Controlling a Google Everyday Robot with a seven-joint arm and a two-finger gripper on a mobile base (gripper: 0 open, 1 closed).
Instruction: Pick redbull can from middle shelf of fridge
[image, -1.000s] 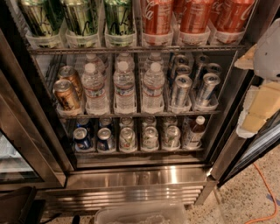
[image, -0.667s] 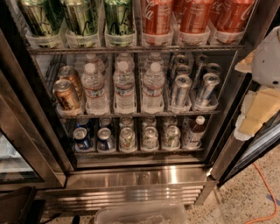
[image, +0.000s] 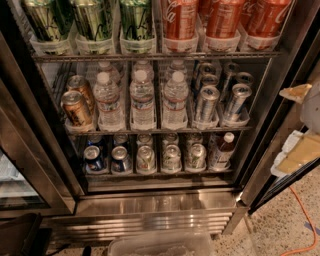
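The fridge (image: 150, 202) stands open in front of me, with three wire racks of drinks. On the middle shelf (image: 150, 131), slim silver redbull cans stand in two lanes at the right, the front ones being one can (image: 206, 103) and another (image: 235, 101), with more behind them. Left of them are three lanes of water bottles (image: 142, 97), then copper cans (image: 75, 107) at the far left. My gripper (image: 300, 150) shows as beige and white parts at the right edge. It is outside the fridge, right of the door frame, level with the middle and lower racks and well apart from the cans.
The top rack holds green cans (image: 92, 20) and red cans (image: 180, 20). The bottom rack holds short cans (image: 146, 157) and a small bottle (image: 222, 150). A clear plastic bin (image: 160, 244) sits on the floor in front. An orange cable (image: 302, 220) runs on the floor at the right.
The beige and white arm parts at the right edge have shifted slightly down and to the right. The drinks on the racks have not moved.
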